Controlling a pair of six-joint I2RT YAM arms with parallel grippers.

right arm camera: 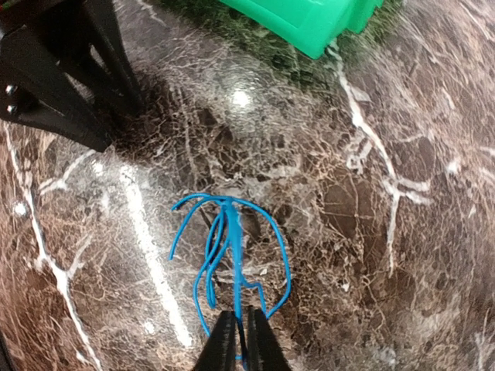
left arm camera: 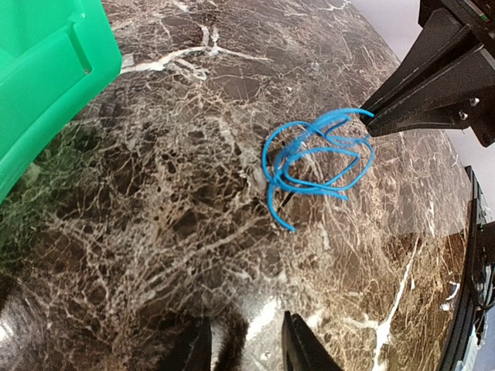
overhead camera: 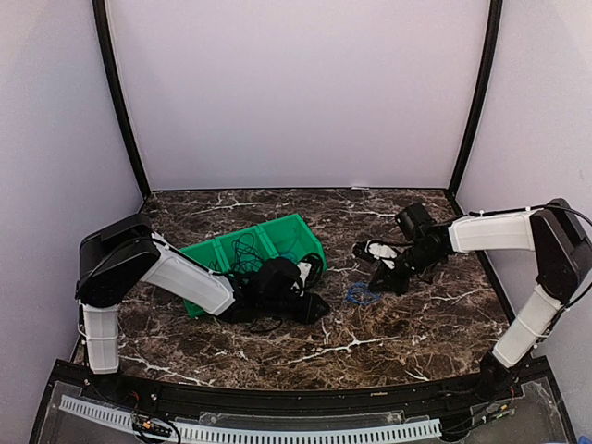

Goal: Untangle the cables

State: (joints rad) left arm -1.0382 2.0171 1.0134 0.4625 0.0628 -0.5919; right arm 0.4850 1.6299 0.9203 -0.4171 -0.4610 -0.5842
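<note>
Step, we judge: loosening blue cable [right arm camera: 234,247], lower centre. Right gripper [right arm camera: 238,344] pinches it; left gripper [left arm camera: 246,348] released, must take opposite loop.

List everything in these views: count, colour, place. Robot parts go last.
table: one, dark brown marble with white veins, under everything
bin: one, green, divided, left of centre
black cables: a tangle, count unclear, in the bin
blue cable: one, loose coil on the table right of the bin
left gripper: black, open, empty, near the bin
right gripper: black, pinching the blue cable
</note>
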